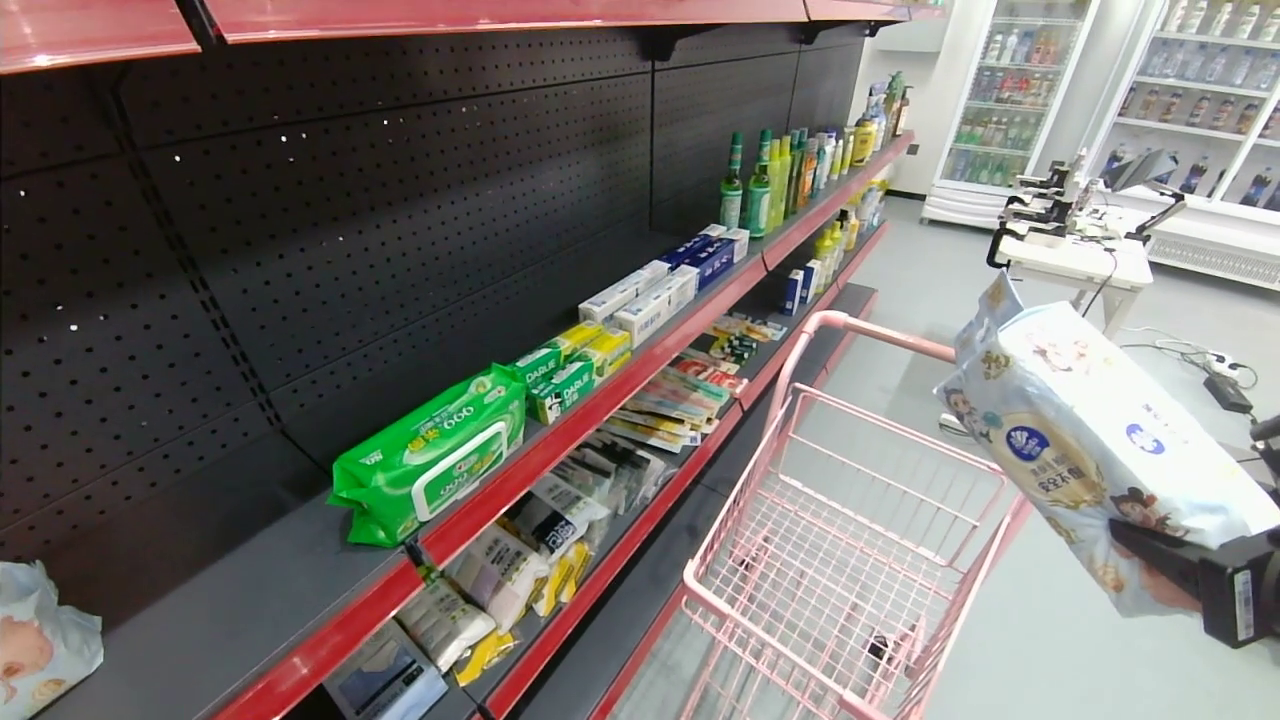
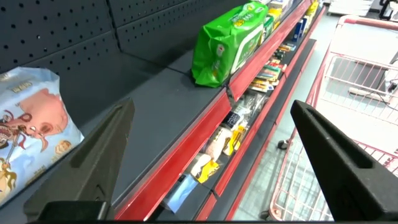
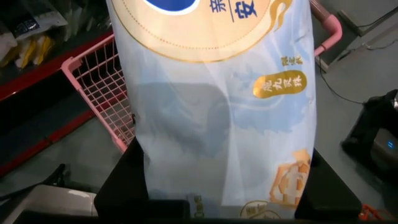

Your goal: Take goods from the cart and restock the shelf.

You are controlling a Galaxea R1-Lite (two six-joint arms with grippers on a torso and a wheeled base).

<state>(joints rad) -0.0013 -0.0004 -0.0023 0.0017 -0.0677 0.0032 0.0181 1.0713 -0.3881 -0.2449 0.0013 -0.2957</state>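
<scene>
My right gripper (image 1: 1190,580) is shut on a large white and pale-blue soft pack (image 1: 1090,450), held tilted in the air to the right of the pink cart (image 1: 880,335). In the right wrist view the pack (image 3: 217,93) sits between both fingers (image 3: 124,180), with the cart (image 3: 99,93) to the left of it. My left gripper (image 2: 211,162) stands open with nothing in it, over the front edge of the grey shelf board (image 2: 168,112). A white pack with a cartoon print (image 2: 31,137) lies on the board beside it, also seen at the head view's lower left (image 1: 40,640).
A green wipes pack (image 1: 435,455) lies farther along the same shelf board (image 1: 230,600), then boxes (image 1: 650,300) and bottles (image 1: 770,180). Lower shelves hold several small packs (image 1: 540,540). A white table (image 1: 1080,260) and glass-door coolers (image 1: 1010,100) stand behind the cart.
</scene>
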